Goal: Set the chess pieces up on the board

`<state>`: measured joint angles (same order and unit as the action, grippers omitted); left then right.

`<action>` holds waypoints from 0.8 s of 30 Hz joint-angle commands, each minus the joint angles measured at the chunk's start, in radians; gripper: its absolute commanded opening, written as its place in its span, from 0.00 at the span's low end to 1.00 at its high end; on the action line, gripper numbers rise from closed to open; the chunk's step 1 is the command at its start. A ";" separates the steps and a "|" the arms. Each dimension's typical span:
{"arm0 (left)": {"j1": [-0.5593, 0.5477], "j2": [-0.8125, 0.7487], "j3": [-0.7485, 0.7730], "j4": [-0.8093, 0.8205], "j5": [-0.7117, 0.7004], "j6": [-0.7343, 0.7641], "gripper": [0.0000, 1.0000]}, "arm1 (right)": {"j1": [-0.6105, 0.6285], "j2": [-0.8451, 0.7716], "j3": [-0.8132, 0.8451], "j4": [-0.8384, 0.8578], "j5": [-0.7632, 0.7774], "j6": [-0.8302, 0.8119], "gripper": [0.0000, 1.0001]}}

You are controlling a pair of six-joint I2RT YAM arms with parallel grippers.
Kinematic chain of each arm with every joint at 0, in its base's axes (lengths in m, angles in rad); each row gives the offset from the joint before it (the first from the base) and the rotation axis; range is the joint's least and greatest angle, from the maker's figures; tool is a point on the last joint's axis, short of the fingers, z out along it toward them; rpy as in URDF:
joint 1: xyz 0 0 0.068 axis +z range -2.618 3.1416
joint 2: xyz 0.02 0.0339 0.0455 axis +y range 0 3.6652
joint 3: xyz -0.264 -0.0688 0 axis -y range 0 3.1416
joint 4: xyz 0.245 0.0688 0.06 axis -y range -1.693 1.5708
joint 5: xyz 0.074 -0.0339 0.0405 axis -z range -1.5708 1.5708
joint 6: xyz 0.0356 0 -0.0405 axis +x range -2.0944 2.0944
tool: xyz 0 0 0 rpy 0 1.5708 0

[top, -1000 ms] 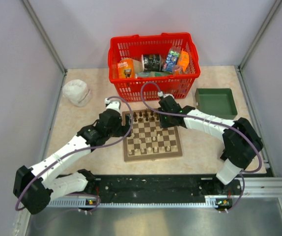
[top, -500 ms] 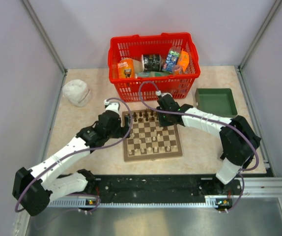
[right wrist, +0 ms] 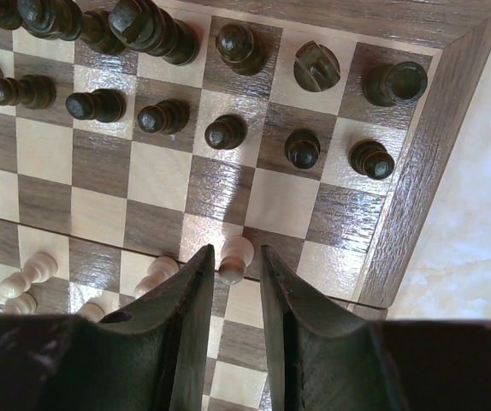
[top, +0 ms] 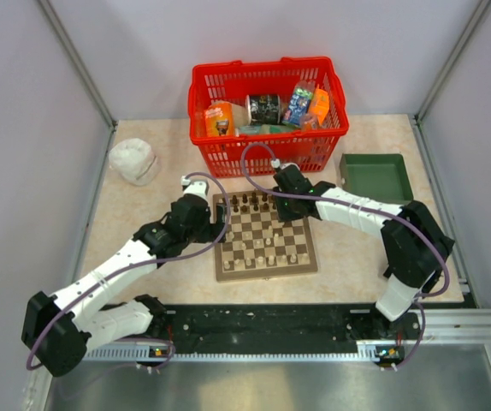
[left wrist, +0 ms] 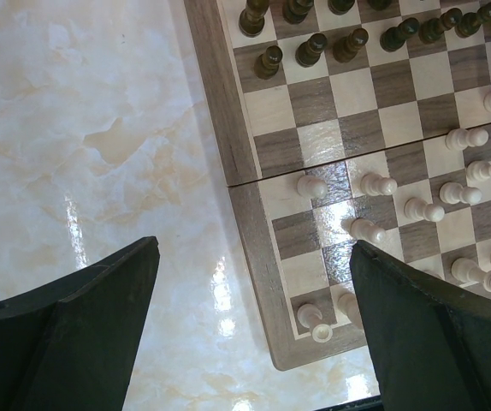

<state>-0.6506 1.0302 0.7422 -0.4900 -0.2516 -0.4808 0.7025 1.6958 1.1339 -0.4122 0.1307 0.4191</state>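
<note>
Two claws were checked: left claw (left wrist: 251,248) hung released over the board (left wrist: 228,128) border; right claw (right wrist: 230,259) was closing on a pale pawn (right wrist: 237,250).

The small wooden board (right wrist: 417,171) lies flat under the right gripper (right wrist: 234,250). Two rows of dark brown pieces (right wrist: 226,131) stand upright just past its fingertips. One pale pawn (right wrist: 233,261) sits right between the tips, with more pale pieces (right wrist: 27,274) close beside them.

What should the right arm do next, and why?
Probably close and lift: the right gripper straddles a pale pawn on a middle row of the board, not a pale home row. Whether it already grips is unclear.
</note>
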 commanded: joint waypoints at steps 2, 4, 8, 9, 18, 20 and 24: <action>0.003 -0.025 -0.001 0.028 -0.003 -0.005 0.99 | -0.009 0.013 0.036 0.004 0.003 -0.016 0.28; 0.003 -0.024 -0.003 0.028 -0.003 -0.005 0.99 | -0.009 0.010 0.036 0.003 0.001 -0.016 0.27; 0.003 -0.018 -0.003 0.034 0.002 -0.005 0.99 | -0.009 0.005 0.032 0.003 -0.002 -0.014 0.20; 0.003 -0.013 -0.001 0.034 0.002 -0.005 0.99 | -0.009 -0.001 0.029 0.001 -0.005 -0.014 0.20; 0.003 0.005 0.003 0.044 0.006 0.001 0.99 | -0.009 -0.114 -0.032 -0.023 -0.017 0.001 0.19; 0.003 0.008 0.006 0.045 0.008 0.002 0.99 | -0.009 -0.149 -0.066 -0.028 -0.020 0.010 0.18; 0.005 0.016 0.014 0.047 0.011 0.007 0.99 | -0.009 -0.209 -0.114 -0.051 -0.032 0.030 0.18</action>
<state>-0.6502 1.0393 0.7422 -0.4858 -0.2501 -0.4801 0.7025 1.5700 1.0527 -0.4397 0.1108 0.4232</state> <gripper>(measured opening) 0.987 0.185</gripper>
